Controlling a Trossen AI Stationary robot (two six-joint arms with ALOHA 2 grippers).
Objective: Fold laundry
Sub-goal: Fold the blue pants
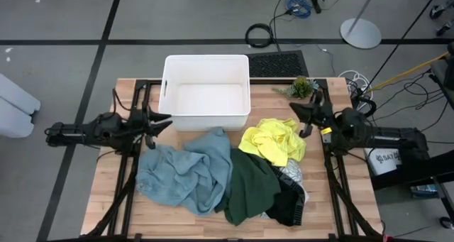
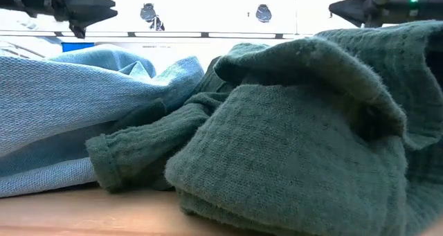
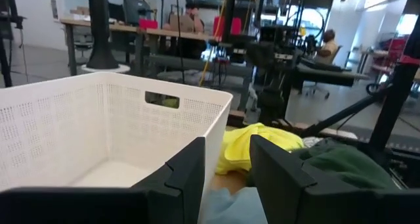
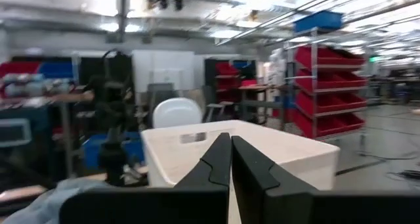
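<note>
The laundry lies heaped on the surface just in front of the white tub: a light blue garment to the tub's left front, a dark green one beside it, a yellow one to the tub's right front, with black and patterned pieces under it. All look soft, light and floppy; a free hem or corner seems the best hold. The left gripper, beside the tub's left wall, has its fingers apart and empty. The right gripper, off the tub's right side, is closed on nothing. Bare surface shows around the heap's outer edges and on both sides of the tub.
</note>
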